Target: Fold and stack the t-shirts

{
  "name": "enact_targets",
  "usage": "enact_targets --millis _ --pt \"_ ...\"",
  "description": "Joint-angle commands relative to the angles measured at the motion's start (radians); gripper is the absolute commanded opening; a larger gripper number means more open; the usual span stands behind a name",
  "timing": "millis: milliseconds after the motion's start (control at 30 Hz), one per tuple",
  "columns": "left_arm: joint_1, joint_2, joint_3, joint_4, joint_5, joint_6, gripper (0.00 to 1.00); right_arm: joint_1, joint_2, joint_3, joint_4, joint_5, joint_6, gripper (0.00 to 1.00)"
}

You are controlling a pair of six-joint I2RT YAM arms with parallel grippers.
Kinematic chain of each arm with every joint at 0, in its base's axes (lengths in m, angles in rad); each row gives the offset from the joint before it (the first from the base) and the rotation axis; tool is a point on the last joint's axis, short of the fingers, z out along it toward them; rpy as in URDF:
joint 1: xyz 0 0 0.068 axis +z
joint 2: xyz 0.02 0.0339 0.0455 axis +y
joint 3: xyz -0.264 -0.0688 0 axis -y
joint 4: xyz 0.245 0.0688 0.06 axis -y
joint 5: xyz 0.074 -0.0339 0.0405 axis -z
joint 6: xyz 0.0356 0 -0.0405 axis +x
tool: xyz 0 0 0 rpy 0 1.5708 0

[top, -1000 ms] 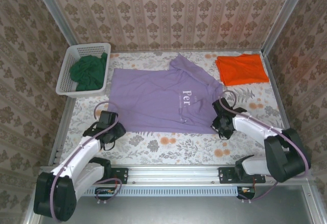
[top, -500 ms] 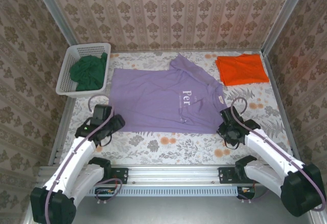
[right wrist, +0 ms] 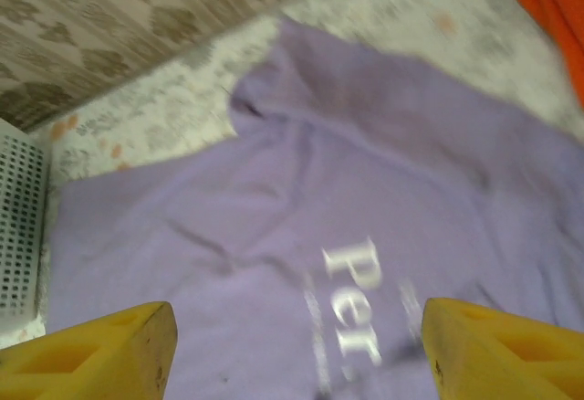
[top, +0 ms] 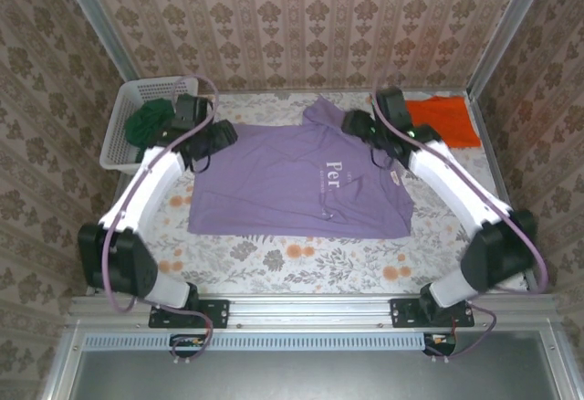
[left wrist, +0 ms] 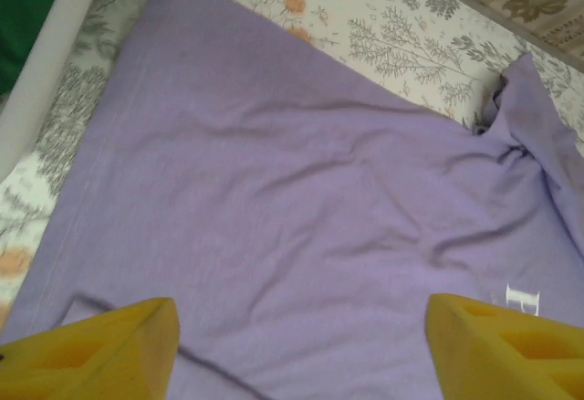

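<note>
The lilac-purple t-shirt lies spread flat mid-table, its white "Per" lettering facing up. My left gripper hovers open over the shirt's far left edge; the left wrist view has wrinkled purple cloth between its yellow fingertips. At the far right shoulder my right gripper is also open, above the lettering, nothing held. A folded orange t-shirt sits at the far right, partly behind the right arm. The dark green t-shirt is bunched up in the basket.
A white lattice basket stands at the far left corner, its rim close to my left gripper. Patterned walls close off the table's back and sides. Floral tablecloth shows between the shirt and the near rail.
Both arms have swung from the shirt's near corners to its far edge. The purple shirt's near corners now lie slightly further apart.
</note>
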Motion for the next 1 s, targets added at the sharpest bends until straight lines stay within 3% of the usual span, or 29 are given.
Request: enact_targets --millis 0,167,333,533,700,967 --pt "0.057 0.16 0.171 -0.017 0.005 0.033 0.67 -0.02 0.219 0.238 -0.016 0.038 -0.146 0.73" --pt "0.106 0.484 0.508 -0.123 -0.005 0.091 0.59 -0.065 0.523 0.561 -0.015 0.159 -0.109 0.74" --pt "0.117 0.79 0.851 -0.235 0.007 0.22 0.58 -0.109 0.83 0.915 -0.097 0.138 -0.083 0.71" --pt "0.121 1.062 1.158 -0.317 0.012 0.292 0.59 -0.123 1.015 1.104 -0.107 0.042 -0.145 0.68" --pt "0.118 1.146 1.225 -0.305 -0.037 0.311 0.61 -0.133 1.071 1.152 -0.107 -0.065 -0.131 0.65" --pt "0.112 1.168 1.198 -0.284 -0.096 0.331 0.61 -0.133 1.139 1.201 -0.142 -0.112 -0.125 0.63"
